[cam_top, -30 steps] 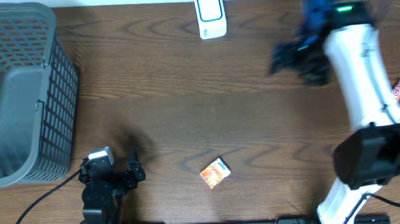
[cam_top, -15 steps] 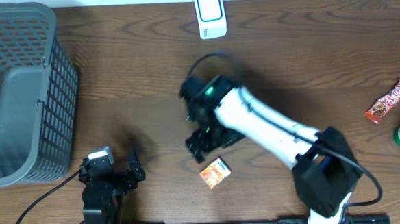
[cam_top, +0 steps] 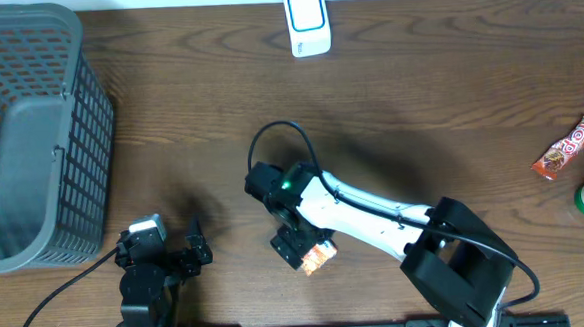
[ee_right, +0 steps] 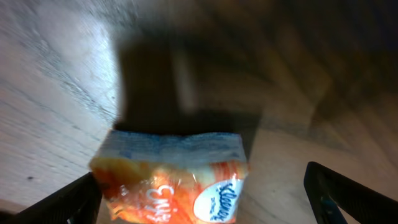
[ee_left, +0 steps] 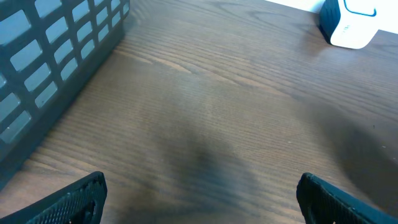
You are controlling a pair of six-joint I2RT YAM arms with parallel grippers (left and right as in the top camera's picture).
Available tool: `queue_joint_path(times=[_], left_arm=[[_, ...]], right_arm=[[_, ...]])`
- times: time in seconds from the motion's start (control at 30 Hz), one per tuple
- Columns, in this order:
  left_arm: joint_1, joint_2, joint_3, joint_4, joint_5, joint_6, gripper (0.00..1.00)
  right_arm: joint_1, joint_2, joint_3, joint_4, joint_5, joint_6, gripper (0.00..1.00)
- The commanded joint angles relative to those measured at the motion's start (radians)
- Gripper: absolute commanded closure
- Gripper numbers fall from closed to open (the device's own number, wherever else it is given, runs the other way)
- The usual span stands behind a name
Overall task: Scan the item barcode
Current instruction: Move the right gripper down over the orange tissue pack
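I read both pincers as spread wide. The left gripper (ee_left: 205, 200) sits low over the table (ee_left: 205, 93). The right gripper (cam_top: 294, 246) hangs above the orange tissue packet (ee_right: 177, 183), which lies front centre. It seems not to touch the packet, though the wrist view is blurred.

Kleenex on orange tissue pack (ee_right: 174, 180), TOP on red snack wrapper (cam_top: 569, 148)

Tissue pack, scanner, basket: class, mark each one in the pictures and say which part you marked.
Tissue pack (ee_right: 174, 183), right wrist view, on its orange printed face.
Scanner (cam_top: 305, 13), overhead view, on its blue-framed top.
Basket (cam_top: 95, 124), overhead view, on its right grid wall.
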Motion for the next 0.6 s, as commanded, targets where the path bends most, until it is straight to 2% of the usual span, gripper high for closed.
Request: queue_joint_path(times=[0.0, 0.3, 0.5, 0.57], left_arm=[[0.004, -0.002, -0.005, -0.003, -0.002, 0.018, 0.02], [0.004, -0.002, -0.005, -0.003, -0.002, 0.018, 0.02], [0.004, -0.002, -0.005, -0.003, -0.002, 0.018, 0.02], [0.004, -0.002, -0.005, -0.003, -0.002, 0.018, 0.02]], right_arm=[[0.006, 0.003, -0.014, 0.014, -0.076, -0.048, 0.01], [0.006, 0.003, -0.052, 0.073, -0.125, -0.052, 0.01], [0.006, 0.003, -0.100, 0.074, -0.124, 0.053, 0.01], [0.006, 0.003, -0.103, 0.074, -0.124, 0.066, 0.07]])
